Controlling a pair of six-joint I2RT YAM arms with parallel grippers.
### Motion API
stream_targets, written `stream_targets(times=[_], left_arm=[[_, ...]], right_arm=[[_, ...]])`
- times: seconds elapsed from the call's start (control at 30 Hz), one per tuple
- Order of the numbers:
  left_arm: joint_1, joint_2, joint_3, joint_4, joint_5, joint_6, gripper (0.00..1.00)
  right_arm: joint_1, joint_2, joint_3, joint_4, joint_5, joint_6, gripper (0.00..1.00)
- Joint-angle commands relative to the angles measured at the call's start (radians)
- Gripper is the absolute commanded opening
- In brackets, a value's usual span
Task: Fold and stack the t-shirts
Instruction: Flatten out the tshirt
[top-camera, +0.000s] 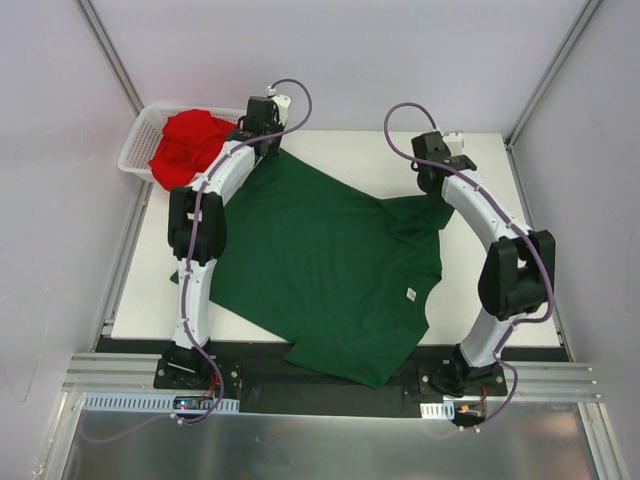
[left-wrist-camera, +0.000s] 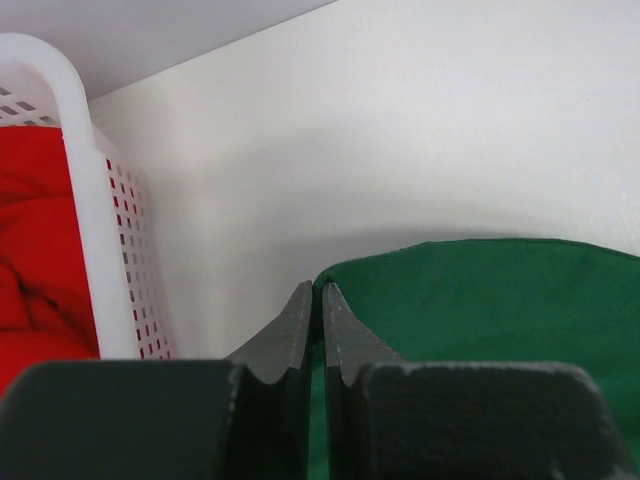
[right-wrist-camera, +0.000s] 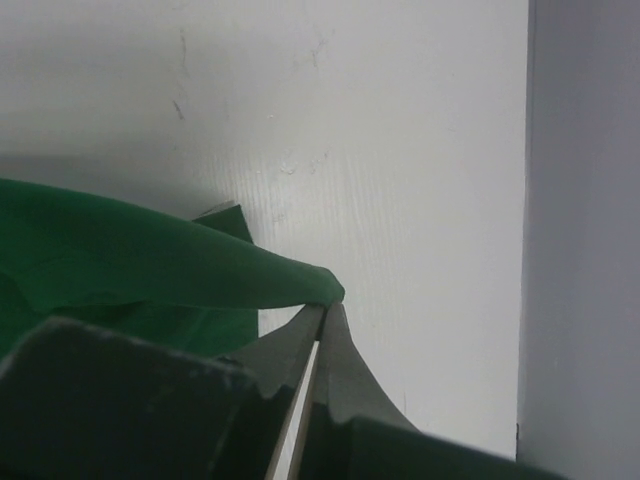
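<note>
The dark green t-shirt (top-camera: 330, 265) lies spread across the white table, its near part hanging over the front edge. My left gripper (top-camera: 267, 150) is shut on the shirt's far left corner; in the left wrist view the fingertips (left-wrist-camera: 302, 300) pinch the green cloth (left-wrist-camera: 480, 320). My right gripper (top-camera: 437, 192) is shut on the shirt's far right corner, where the cloth is bunched; in the right wrist view the green fold (right-wrist-camera: 150, 265) ends right at the closed gripper (right-wrist-camera: 328, 308). The red t-shirt (top-camera: 188, 145) lies crumpled in the basket and also shows in the left wrist view (left-wrist-camera: 35, 240).
The white mesh basket (top-camera: 135, 150) stands at the table's far left corner, close to my left gripper, and its wall (left-wrist-camera: 85, 200) shows in the left wrist view. A grey wall (right-wrist-camera: 585, 200) rises just right of my right gripper. Bare table (top-camera: 370, 160) lies behind the shirt.
</note>
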Motion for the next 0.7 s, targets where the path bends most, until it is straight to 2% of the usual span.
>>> stream_targets(times=[0.0, 0.1, 0.27, 0.43, 0.67], left_arm=[[0.010, 0.024, 0.062, 0.035, -0.057, 0.003, 0.00], [0.010, 0.038, 0.062, 0.051, -0.069, 0.007, 0.00], [0.010, 0.033, 0.039, 0.075, -0.086, 0.012, 0.00], [0.010, 0.024, 0.022, 0.091, -0.100, 0.021, 0.00], [0.010, 0.021, 0.005, 0.117, -0.126, 0.029, 0.00]], right_arm=[[-0.015, 0.074, 0.061, 0.044, 0.063, 0.042, 0.01], [-0.015, 0.123, 0.079, 0.095, 0.080, 0.018, 0.01], [-0.010, 0.164, 0.075, 0.257, 0.024, -0.063, 0.01], [-0.007, 0.229, 0.155, 0.327, -0.013, -0.131, 0.01], [-0.001, 0.289, 0.196, 0.399, 0.056, -0.200, 0.01]])
